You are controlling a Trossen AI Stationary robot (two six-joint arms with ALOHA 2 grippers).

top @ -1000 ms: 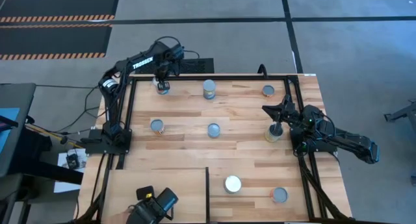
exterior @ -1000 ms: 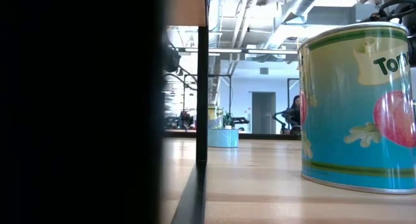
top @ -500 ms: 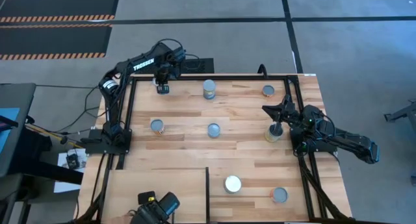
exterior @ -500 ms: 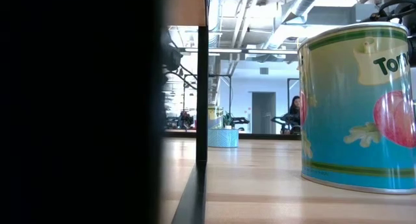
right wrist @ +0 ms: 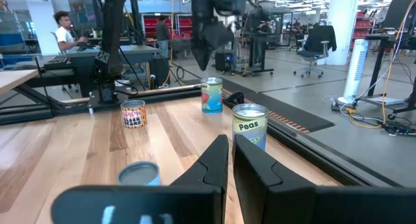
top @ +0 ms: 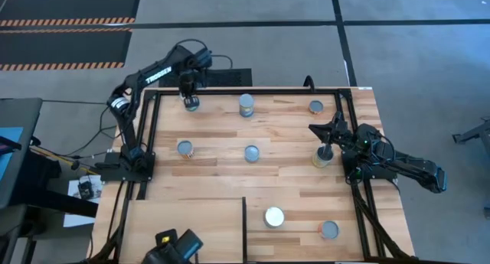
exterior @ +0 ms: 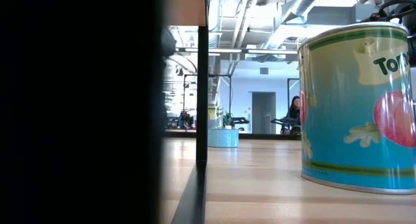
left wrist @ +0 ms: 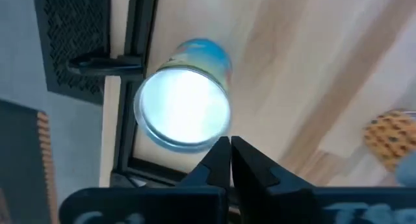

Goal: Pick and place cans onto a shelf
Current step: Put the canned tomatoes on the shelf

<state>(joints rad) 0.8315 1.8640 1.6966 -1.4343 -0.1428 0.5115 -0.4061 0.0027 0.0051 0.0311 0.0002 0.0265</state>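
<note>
Left gripper (top: 188,91): arm stretched to the table's far-left corner, fingers (left wrist: 224,160) pressed together above the blue-labelled silver-topped can (top: 191,103).
Right gripper (top: 320,134): fingers together beside a yellow-labelled can (top: 321,157).
Pale plywood shelf (top: 184,226): near-left.

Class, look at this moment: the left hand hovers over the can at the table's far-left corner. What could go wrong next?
1. The left hand has its fingers shut above the blue-labelled can. Lowering like that would likely strike the lid rather than grip the can.
2. That can stands close to the black frame at the table's edge, so a knock might tip it against the frame or over the edge.
</note>
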